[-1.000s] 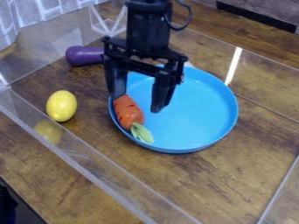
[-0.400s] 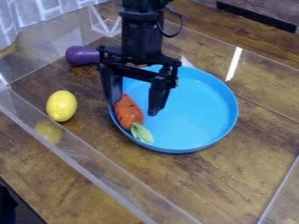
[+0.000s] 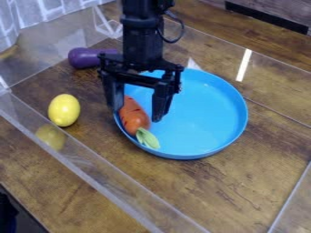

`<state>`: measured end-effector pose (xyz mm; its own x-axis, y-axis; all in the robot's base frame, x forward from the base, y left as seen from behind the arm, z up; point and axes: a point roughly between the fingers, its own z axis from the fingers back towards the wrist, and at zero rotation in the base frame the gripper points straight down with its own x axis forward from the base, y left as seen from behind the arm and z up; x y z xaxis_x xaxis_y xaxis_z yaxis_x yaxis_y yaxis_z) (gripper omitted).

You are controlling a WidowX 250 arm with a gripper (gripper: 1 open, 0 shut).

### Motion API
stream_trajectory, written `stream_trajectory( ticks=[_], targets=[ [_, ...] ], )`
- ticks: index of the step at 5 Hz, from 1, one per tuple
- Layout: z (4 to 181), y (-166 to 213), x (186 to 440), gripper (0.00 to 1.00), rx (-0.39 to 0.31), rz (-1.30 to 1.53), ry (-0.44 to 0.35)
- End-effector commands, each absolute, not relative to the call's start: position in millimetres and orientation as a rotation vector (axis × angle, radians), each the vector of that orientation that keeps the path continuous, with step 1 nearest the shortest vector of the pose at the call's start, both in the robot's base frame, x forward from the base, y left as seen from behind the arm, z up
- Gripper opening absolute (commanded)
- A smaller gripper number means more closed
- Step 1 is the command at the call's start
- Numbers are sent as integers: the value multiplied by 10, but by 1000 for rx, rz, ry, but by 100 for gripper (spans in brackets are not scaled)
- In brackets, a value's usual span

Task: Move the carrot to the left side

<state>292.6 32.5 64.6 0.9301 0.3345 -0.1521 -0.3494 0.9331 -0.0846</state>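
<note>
— Inside the blue plate (image 3: 201,118), near its left edge in the picture, you have the carrot (image 3: 136,115), with its pale green tip pointing toward the lower side of the plate. How do your jaws stand?

— Your gripper (image 3: 140,102) is wide open, one finger over the plate's left rim and the other above its blue middle. You have nothing gripped; the carrot shows between and below the fingers. Whether either finger touches it, you cannot tell from this view.

— What room do you have around the plate?

— Left of the plate you have the lemon (image 3: 64,110), apart from the rim, with a strip of bare wood between them. Beyond the plate's upper left lies the eggplant (image 3: 87,58), close to the clear wall's far stretch. Your arm hides part of the plate's far rim.

— And the other edges?

— Below and left of the plate, a clear plastic edge (image 3: 85,162) runs slantwise, passing below the lemon. To the plate's right you have a broad stretch of bare wooden table (image 3: 261,159). Within the plate, your open blue floor lies mostly to the right of the carrot; on its left side the rim is just beside it.
</note>
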Motion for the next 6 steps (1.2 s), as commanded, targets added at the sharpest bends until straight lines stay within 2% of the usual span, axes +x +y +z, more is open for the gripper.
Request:
stream_trajectory(
  ticks=[1,4,6],
  targets=[
    [672,409,2992,100,-118,395,97],
    [523,516,3059,100,-129,472,85],
    [498,577,3087,100,-140,503,77]
  ],
)
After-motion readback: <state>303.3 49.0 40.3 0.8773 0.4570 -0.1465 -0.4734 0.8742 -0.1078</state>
